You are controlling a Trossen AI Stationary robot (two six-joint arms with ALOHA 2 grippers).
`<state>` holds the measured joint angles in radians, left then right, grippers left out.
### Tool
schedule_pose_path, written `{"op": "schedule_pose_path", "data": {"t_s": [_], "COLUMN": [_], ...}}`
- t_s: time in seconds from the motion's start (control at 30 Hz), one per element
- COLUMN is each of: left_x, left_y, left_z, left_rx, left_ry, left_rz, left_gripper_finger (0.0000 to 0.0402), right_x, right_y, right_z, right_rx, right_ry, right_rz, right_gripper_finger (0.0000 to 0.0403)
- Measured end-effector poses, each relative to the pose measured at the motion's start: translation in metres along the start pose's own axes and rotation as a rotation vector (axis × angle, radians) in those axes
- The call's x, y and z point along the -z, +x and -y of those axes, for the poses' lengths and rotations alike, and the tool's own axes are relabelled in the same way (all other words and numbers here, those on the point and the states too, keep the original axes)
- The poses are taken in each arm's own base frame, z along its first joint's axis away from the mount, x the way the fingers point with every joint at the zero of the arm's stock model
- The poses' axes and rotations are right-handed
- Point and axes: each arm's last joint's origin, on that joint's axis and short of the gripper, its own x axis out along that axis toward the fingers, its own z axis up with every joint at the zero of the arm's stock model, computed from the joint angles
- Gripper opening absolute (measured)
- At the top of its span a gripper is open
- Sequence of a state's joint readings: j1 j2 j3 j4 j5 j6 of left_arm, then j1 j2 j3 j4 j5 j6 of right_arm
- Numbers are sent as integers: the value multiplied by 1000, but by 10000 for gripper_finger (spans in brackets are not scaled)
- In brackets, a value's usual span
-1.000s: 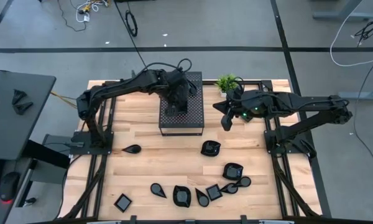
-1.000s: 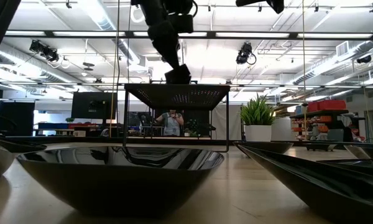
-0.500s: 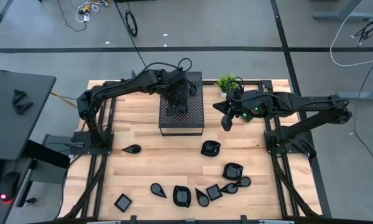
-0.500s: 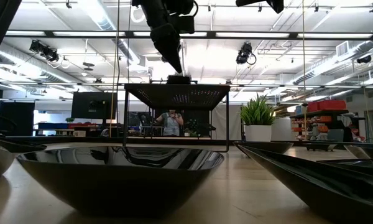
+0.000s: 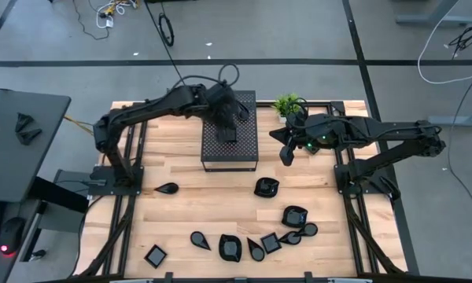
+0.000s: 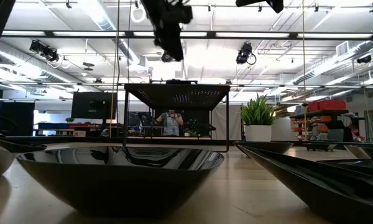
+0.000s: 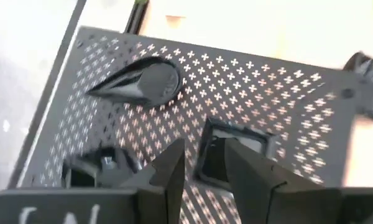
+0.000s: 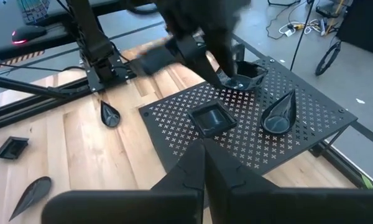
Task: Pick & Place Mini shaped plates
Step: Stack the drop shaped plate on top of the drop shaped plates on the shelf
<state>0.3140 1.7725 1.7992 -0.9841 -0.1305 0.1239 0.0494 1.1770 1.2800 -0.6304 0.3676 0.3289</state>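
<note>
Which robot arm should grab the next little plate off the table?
Probably the right. The right gripper is shut and empty, hanging near a loose plate. The left gripper sits over the box, just above a square plate resting there.

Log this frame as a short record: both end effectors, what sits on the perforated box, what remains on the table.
Left end effector: open, raised over the perforated box, holding nothing
Right end effector: shut, empty, hovering beside the box
On box: square plate, teardrop plate, rounded plate
On table: remaining mini plates, mostly toward the front edge
</note>
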Motion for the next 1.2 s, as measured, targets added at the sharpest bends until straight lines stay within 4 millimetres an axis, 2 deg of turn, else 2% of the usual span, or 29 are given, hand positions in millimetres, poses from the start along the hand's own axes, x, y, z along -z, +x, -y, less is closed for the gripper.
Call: {"op": "schedule_pose_path", "data": {"t_s": [0.17,0.3,0.43,0.63,0.83,1.0,1.2], "left_x": [12,33,66,128,173,195,207], "left_y": [-30,-44,-47,-50,-50,-40,-32], "left_z": [7,15,33,67,103,123,135], "left_rx": [7,2,-5,22,94,92,113], "left_ry": [-73,-113,-161,-324,-437,-423,-337], "left_rz": [-52,-135,-177,-188,-180,-170,-149], "left_gripper_finger": [107,90,75,62,60,60,60], "right_x": [1,4,10,21,45,68,98], "right_y": [5,13,25,46,64,65,64], "right_z": [-1,-4,-7,-11,-14,-21,-57], "right_rx": [15,24,40,71,42,-73,-211], "right_ry": [-30,-41,-62,-41,110,301,320], "right_rz": [-12,-39,-91,-180,-297,-454,-585], "right_gripper_finger": [6,7,7,7,9,43,106]}}
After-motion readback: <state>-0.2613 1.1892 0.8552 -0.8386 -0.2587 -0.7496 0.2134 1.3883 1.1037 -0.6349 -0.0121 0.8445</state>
